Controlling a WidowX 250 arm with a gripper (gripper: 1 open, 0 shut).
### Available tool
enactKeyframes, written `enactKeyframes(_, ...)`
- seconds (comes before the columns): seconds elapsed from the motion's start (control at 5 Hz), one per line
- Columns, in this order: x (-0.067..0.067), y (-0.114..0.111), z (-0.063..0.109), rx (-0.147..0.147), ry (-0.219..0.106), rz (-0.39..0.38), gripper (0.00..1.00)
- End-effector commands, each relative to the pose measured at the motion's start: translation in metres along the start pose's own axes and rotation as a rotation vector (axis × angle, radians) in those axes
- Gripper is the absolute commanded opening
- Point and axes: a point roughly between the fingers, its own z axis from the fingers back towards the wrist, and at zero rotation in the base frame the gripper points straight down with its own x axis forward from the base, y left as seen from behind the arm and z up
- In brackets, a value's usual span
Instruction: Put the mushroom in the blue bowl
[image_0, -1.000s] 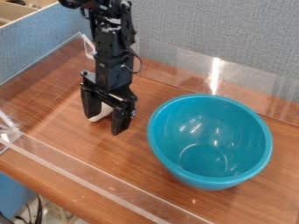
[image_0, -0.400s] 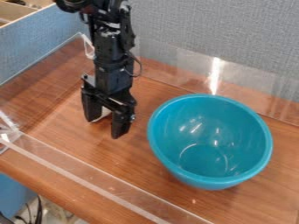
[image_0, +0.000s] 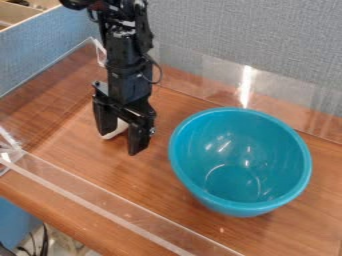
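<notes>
The black gripper (image_0: 119, 134) points straight down at the wooden table, left of the blue bowl (image_0: 242, 160). Its jaws are open, with fingertips close to the tabletop. Between the fingers a small cream-white shape shows, the mushroom (image_0: 123, 125), standing on the table. Only a pale part of it is visible; the fingers and gripper body hide the remainder. I cannot tell whether the fingers touch it. The turquoise bowl is upright, has nothing inside, and sits about a hand's width right of the gripper.
Clear acrylic walls (image_0: 80, 190) edge the wooden table (image_0: 67, 130) at the front and the left. A cardboard box (image_0: 34, 45) stands at the back left. A grey-blue panel (image_0: 254, 35) closes the back.
The gripper shifted only slightly up and down over the mushroom. Its jaws stayed open, and the bowl has not moved.
</notes>
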Motion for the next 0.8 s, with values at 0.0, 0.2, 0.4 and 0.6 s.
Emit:
enactKeyframes(0.0, 0.0041, 0.0008, 0.0204, 0.031, -0.075, -0.008, 1.0)
enactKeyframes(0.2, 0.0043, 0.0018, 0.0204, 0.035, -0.082, -0.008, 1.0)
enactKeyframes(0.4, 0.0046, 0.0026, 0.021, 0.038, -0.09, -0.008, 1.0)
enactKeyframes(0.6, 0.0036, 0.0091, 0.0201, 0.04, -0.106, -0.019, 1.0)
